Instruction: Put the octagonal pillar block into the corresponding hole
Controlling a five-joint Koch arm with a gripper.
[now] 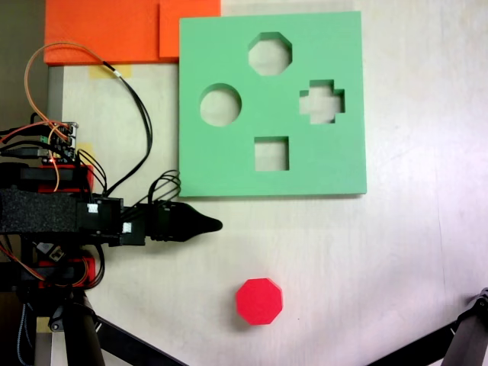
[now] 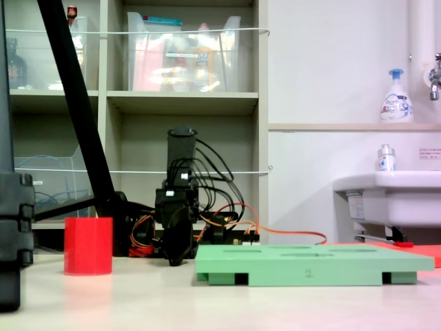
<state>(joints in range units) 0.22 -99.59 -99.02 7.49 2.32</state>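
Observation:
The octagonal pillar block (image 1: pixel 259 301) is bright red and stands upright on the white table, near the front edge and apart from the board; it also appears at the left (image 2: pixel 88 246). The green foam board (image 1: pixel 229 46) lies flat at the back right (image 2: pixel 310 265). Its corresponding hole, the octagon cutout (image 1: pixel 270 53), sits at the board's far side. My gripper (image 1: pixel 215 225) rests low just off the board's near left corner, jaws part open, holding nothing. It is left of and behind the block, and faces the camera (image 2: pixel 178 256).
The board also has a round cutout (image 1: pixel 220 104), a cross cutout (image 1: pixel 321 101) and a square cutout (image 1: pixel 271 153). Orange foam sheets (image 1: pixel 99 30) lie at the back left. Black tripod legs (image 1: pixel 114 339) (image 1: pixel 457 343) reach in at the front corners. Loose cables (image 1: pixel 130 91) trail behind the arm.

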